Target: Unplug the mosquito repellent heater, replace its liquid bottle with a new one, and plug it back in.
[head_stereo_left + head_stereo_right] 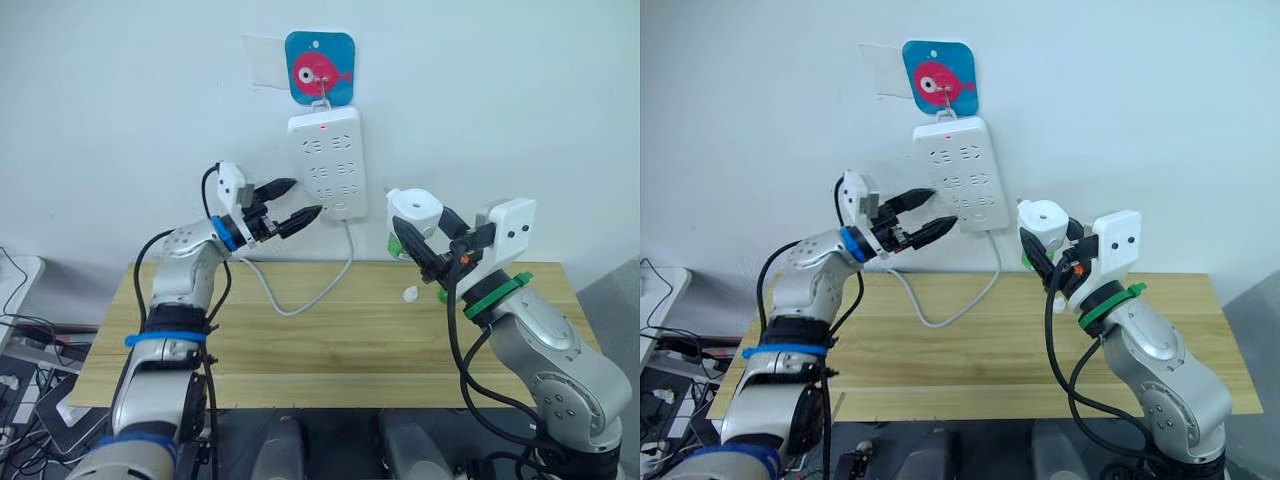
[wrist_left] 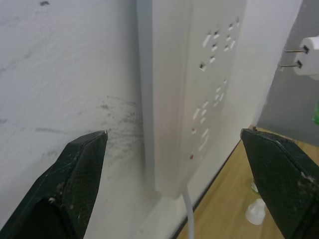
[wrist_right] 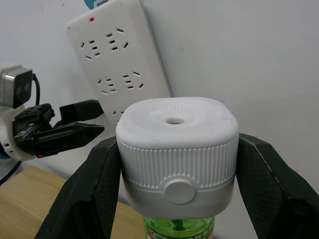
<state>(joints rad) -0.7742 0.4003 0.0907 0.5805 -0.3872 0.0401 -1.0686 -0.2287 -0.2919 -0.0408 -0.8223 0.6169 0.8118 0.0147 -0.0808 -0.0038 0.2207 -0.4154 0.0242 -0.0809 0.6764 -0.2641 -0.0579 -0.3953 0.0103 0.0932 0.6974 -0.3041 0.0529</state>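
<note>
Heater (image 3: pixel 178 149) is off the wall, clamped between the right gripper's (image 1: pixel 432 262) fingers with a green liquid bottle (image 3: pixel 178 228) fitted beneath it, held in the air just right of the power strip (image 1: pixel 327 160). Left gripper (image 1: pixel 284 210) is wide open and empty, fingers at the strip's left edge. Judged step: plugging back in. Next, the prongs (image 2: pixel 291 57) must be turned and lined up with a free socket. A small white cap (image 1: pixel 410 293) lies on the table (image 1: pixel 330 340).

heater (image 3: pixel 177 149) white, ribbed | bottle (image 3: pixel 178 228) green | power strip (image 1: pixel 327 160) white | table (image 1: pixel 330 340) pale wood
</note>
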